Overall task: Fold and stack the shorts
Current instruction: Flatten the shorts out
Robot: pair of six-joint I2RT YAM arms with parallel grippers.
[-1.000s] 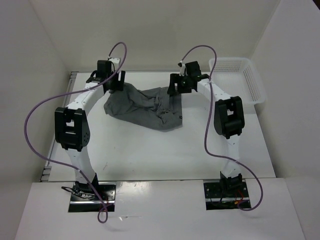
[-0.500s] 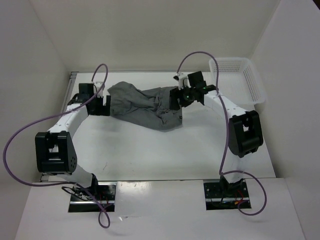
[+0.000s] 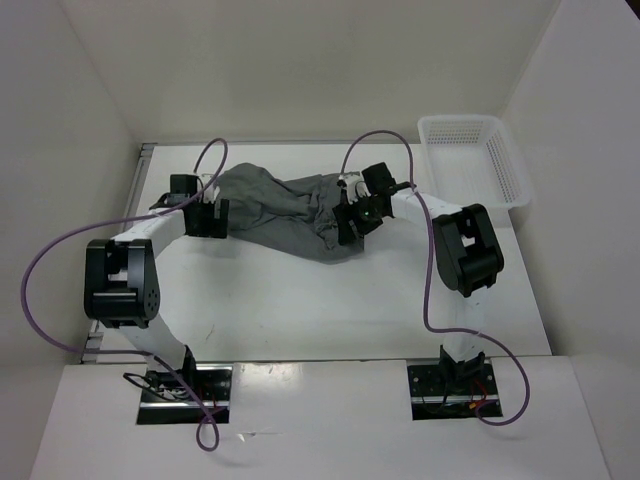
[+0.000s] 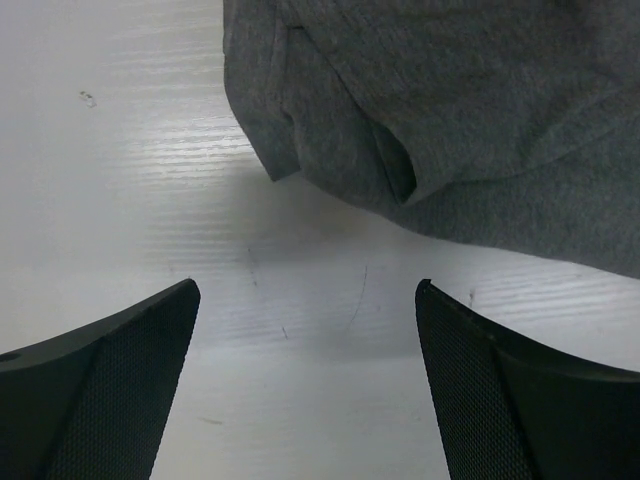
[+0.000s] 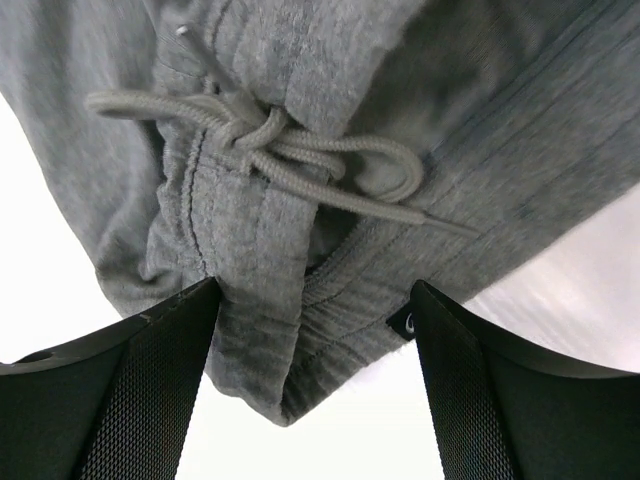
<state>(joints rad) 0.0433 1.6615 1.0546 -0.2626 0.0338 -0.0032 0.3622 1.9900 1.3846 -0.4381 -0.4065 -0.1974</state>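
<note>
shorts: I judged soft, light, floppy | best hold: waistband edge, frame centre | left fingers, right fingers: both were released

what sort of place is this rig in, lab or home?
Probably a lab test cell: plain white walls box in a white table, the left arm and right arm are bolted at its near edge, and grey shorts and a white mesh basket sit on it.
</note>
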